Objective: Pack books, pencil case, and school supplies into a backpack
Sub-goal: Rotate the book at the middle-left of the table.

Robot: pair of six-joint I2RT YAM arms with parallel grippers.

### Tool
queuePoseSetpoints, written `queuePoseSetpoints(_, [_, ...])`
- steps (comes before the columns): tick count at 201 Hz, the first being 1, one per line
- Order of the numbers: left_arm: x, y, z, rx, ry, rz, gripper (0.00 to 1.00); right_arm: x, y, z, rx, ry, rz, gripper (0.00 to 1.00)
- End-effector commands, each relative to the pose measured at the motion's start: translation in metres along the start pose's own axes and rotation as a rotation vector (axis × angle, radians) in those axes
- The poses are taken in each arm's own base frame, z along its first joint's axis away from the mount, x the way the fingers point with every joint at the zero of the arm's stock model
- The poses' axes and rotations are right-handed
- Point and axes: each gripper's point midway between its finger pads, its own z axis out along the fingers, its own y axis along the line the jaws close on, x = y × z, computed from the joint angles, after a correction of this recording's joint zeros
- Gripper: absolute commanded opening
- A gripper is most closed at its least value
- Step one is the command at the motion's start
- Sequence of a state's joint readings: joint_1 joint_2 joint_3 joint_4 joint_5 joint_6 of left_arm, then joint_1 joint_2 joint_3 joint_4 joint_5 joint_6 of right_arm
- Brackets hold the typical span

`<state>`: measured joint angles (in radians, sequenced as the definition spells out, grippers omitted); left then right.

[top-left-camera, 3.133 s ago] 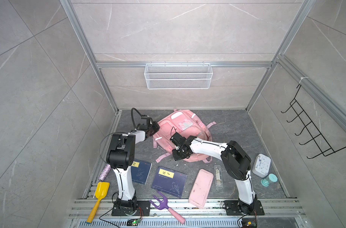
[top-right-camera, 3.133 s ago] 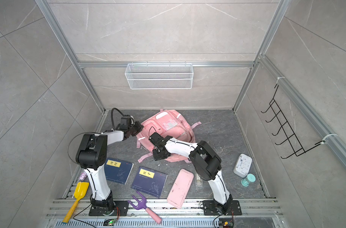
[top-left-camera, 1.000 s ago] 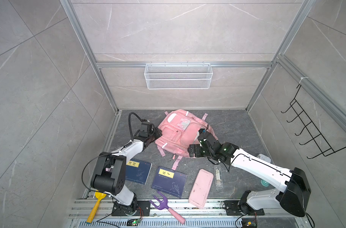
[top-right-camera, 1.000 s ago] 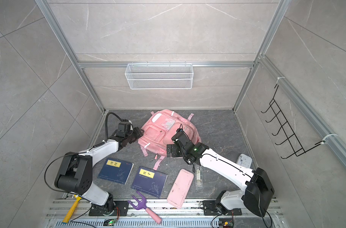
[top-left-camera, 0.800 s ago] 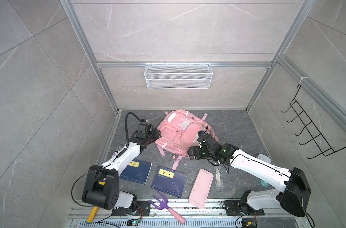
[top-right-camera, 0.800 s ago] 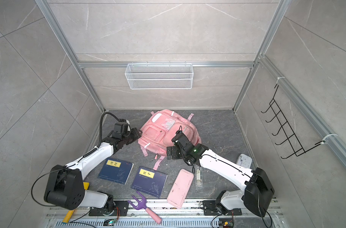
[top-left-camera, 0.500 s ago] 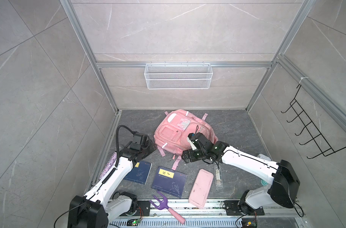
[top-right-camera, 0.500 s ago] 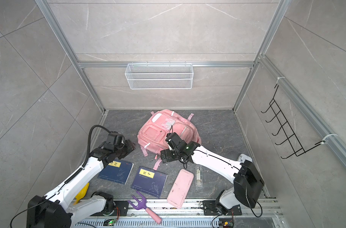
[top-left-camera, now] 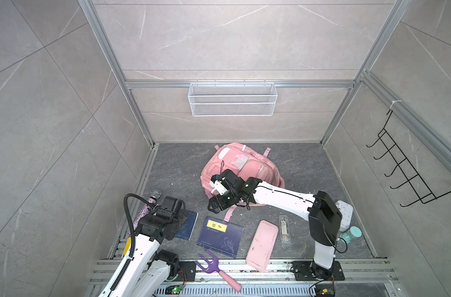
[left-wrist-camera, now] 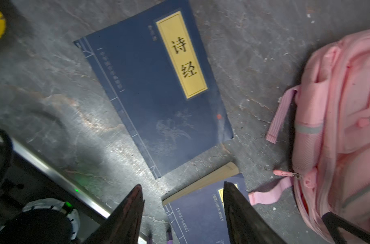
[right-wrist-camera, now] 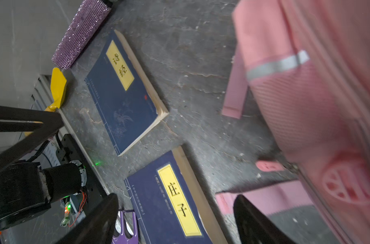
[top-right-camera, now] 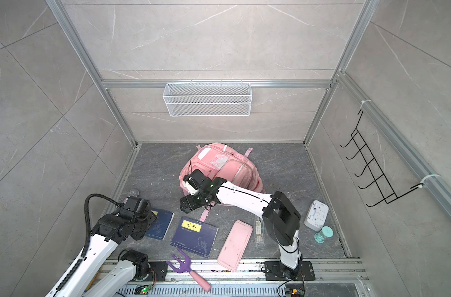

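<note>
The pale pink backpack (top-left-camera: pixel 245 164) lies at the middle back of the floor. Two navy books with yellow labels lie in front of it: one (top-left-camera: pixel 220 236) in the open, one (top-left-camera: pixel 189 223) partly under my left arm. My left gripper (left-wrist-camera: pixel 183 187) hangs open and empty above the left book. My right gripper (top-left-camera: pixel 213 207) is open and empty by the backpack's near left edge, above a loose strap (right-wrist-camera: pixel 264 198) and the book (right-wrist-camera: pixel 175 202). The pink pencil case (top-left-camera: pixel 261 244) and the clear school supplies packet (top-left-camera: pixel 284 228) lie to the right.
A purple fork with a pink handle (top-left-camera: pixel 211 266) lies on the front rail. A glittery microphone (top-left-camera: pixel 147 208) and a yellow scoop (right-wrist-camera: pixel 57 88) sit by the left wall. A white boxy device (top-left-camera: pixel 345 213) and a teal jar (top-left-camera: pixel 350 232) stand at right.
My left gripper has drawn back from the backpack to the front left, over the left book, and opened wider. My right gripper has swung left round the backpack's near edge, its jaws opening wide.
</note>
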<state>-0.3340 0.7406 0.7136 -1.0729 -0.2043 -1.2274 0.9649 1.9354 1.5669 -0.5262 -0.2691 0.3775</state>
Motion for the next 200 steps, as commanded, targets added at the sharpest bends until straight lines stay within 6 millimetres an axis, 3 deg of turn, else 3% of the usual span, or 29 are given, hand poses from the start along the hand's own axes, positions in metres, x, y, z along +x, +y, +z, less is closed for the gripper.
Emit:
queuePoseSetpoints(1, [0.005,0.03,0.006,-0.127,0.002,-0.064,0.62,-0.003,0.016,0.02,-0.054,0.051,-0.055,0.86])
queuePoseSetpoints(49, [0.019,0.041,0.043,-0.201,0.075,-0.116,0.63,-0.006,0.036,0.055,-0.087,0.131,-0.118,0.76])
queuePoseSetpoints(85, [0.012,0.048,0.053,-0.212,0.054,-0.127,0.64,-0.004,0.038,0.076,-0.085,0.174,-0.131,0.67])
queuePoseSetpoints(152, [0.017,0.063,0.085,-0.17,0.069,-0.203,0.64,-0.015,0.049,0.111,-0.098,0.219,-0.163,0.7])
queuePoseSetpoints(200, [0.01,0.06,0.087,-0.111,0.015,-0.225,0.64,-0.025,0.052,0.137,-0.104,0.224,-0.151,0.68])
